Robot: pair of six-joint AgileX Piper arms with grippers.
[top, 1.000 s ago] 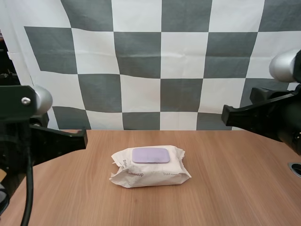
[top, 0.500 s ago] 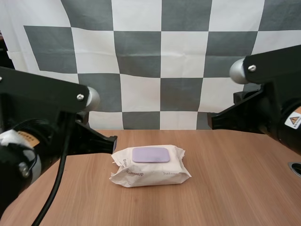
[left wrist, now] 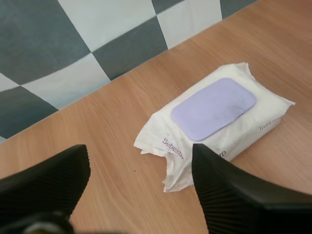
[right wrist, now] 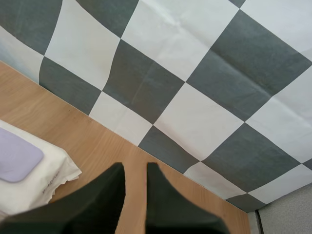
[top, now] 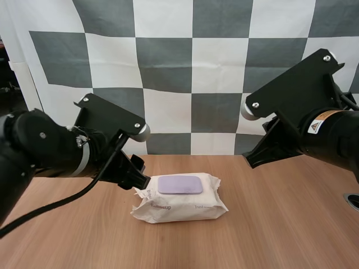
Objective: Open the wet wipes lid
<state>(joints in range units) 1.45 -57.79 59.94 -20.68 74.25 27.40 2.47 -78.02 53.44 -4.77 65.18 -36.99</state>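
The left arm reaches forward and angles downward, its left gripper spread wide, the ribbed inner faces of the fingers turned to each other. The right arm sits raised; the right gripper shows only a narrow slit between its fingertips.

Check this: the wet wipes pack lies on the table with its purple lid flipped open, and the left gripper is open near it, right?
No: the purple lid is shut, flat on the wet wipes pack, as the left wrist view shows. The pack lies on the table, the left gripper open near it.
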